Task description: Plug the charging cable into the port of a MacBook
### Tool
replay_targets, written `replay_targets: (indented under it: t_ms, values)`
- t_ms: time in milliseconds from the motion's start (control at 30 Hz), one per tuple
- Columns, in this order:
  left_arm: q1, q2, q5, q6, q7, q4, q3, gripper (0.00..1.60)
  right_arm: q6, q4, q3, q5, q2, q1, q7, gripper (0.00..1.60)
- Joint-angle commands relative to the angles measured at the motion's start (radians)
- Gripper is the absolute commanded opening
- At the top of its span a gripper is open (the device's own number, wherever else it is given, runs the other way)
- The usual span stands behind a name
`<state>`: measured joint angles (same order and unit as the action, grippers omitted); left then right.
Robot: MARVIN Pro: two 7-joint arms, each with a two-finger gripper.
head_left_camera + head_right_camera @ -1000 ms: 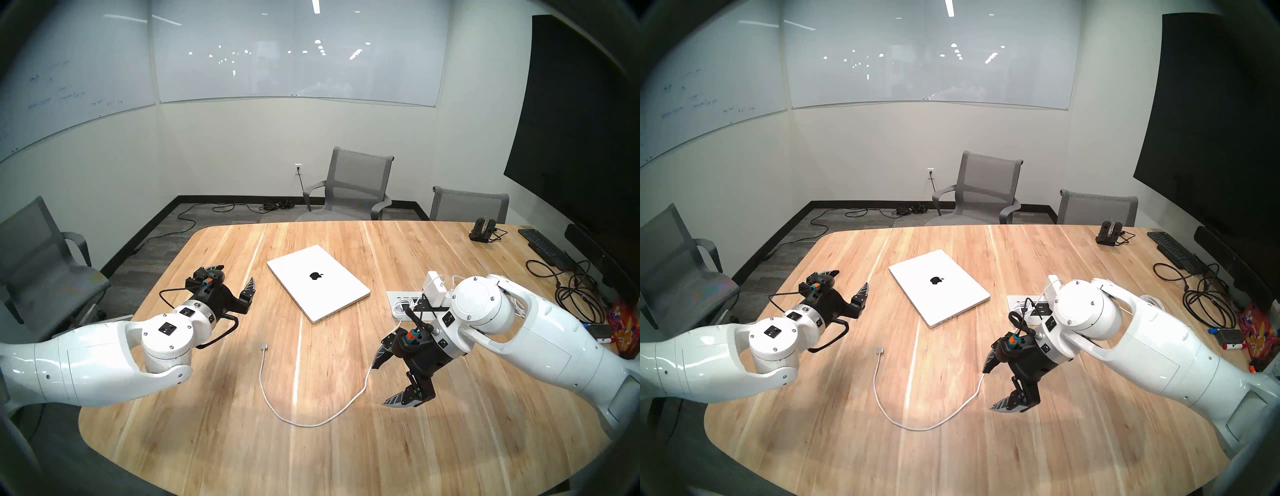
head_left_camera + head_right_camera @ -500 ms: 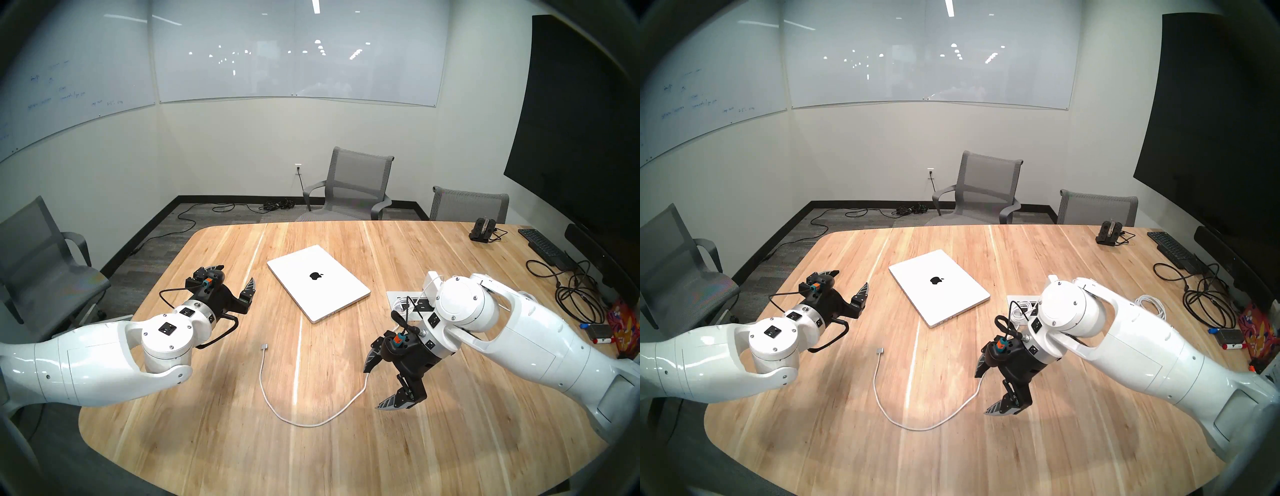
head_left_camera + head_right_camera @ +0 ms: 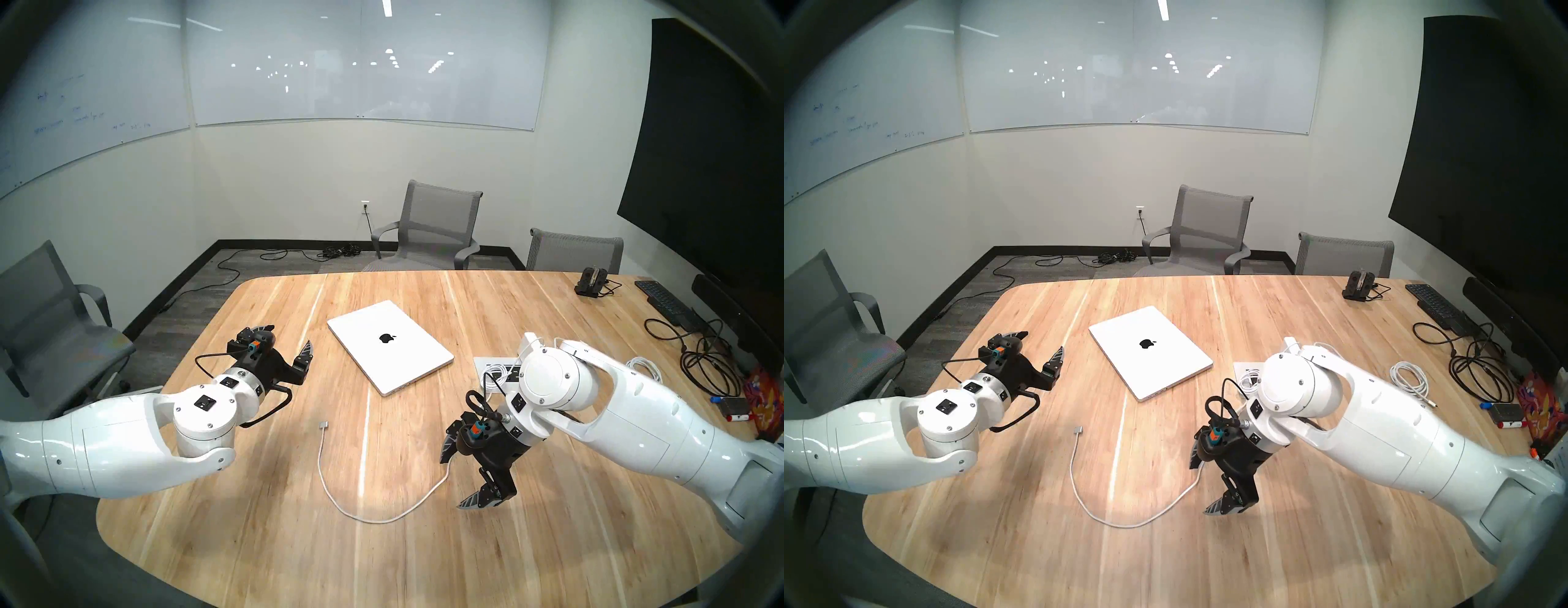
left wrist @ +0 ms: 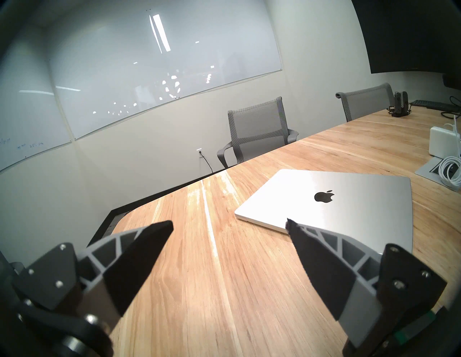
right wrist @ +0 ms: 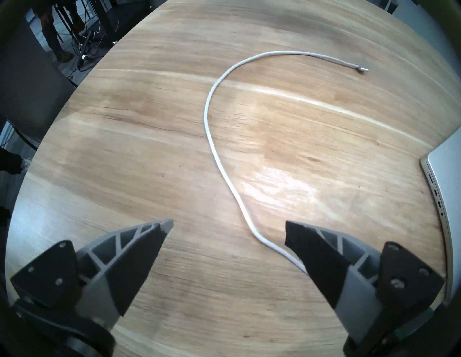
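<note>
Sliding toward nine o'clock, the right gripper hangs spread wide and empty over the charging cable; left gripper gapes idle. MacBook lies closed at twelve.

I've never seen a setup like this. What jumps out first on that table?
Two big white robot arms reach over a wooden table, each ending in an open black gripper: the left gripper hovers beside a closed silver laptop at the table's middle. The right gripper hangs above a white charging cable that curls loose across the wood, unplugged.
</note>
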<state>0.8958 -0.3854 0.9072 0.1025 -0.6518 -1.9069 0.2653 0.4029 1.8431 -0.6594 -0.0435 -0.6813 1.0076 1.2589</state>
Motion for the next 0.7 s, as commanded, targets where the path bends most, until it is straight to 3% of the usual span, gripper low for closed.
replay_targets:
  t_ms: [0, 667]
  values:
    - [-0.014, -0.001, 0.003, 0.004, 0.002, -0.002, 0.013, 1.6, 0.005, -0.02, 0.004, -0.02, -0.028, -0.022, -0.005, 1.6]
    - [-0.014, -0.001, 0.002, 0.004, 0.002, -0.002, 0.013, 1.6, 0.01, -0.044, 0.036, -0.056, -0.09, -0.043, 0.025, 1.6]
